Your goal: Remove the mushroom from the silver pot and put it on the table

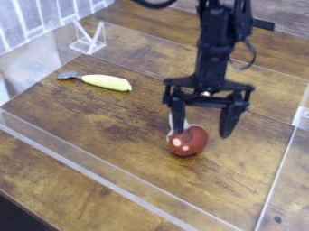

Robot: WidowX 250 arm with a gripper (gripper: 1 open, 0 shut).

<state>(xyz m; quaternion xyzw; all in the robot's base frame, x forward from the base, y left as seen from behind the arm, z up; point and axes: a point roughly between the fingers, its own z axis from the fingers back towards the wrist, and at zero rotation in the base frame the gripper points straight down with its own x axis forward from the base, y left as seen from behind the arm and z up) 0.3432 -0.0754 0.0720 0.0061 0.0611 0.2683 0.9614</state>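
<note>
The mushroom (pixel 186 141), red-brown cap with pale spots toward me, lies on its side on the brown wood table (pixel 97 126). Its white stem is mostly hidden behind the cap. My gripper (pixel 207 115) hangs straight down just above and behind it, jaws open wide, nothing between the black fingers (pixel 176 115). The left finger stands close to the mushroom's back; I cannot tell whether it touches. The silver pot is out of view.
A slim yellow banana-like piece (pixel 107 82) lies at the left on the planks. Clear acrylic strips (pixel 108 180) cross the tabletop in front, and a clear acrylic stand (pixel 87 38) sits at the back left. An acrylic wall (pixel 297 126) rises at the right.
</note>
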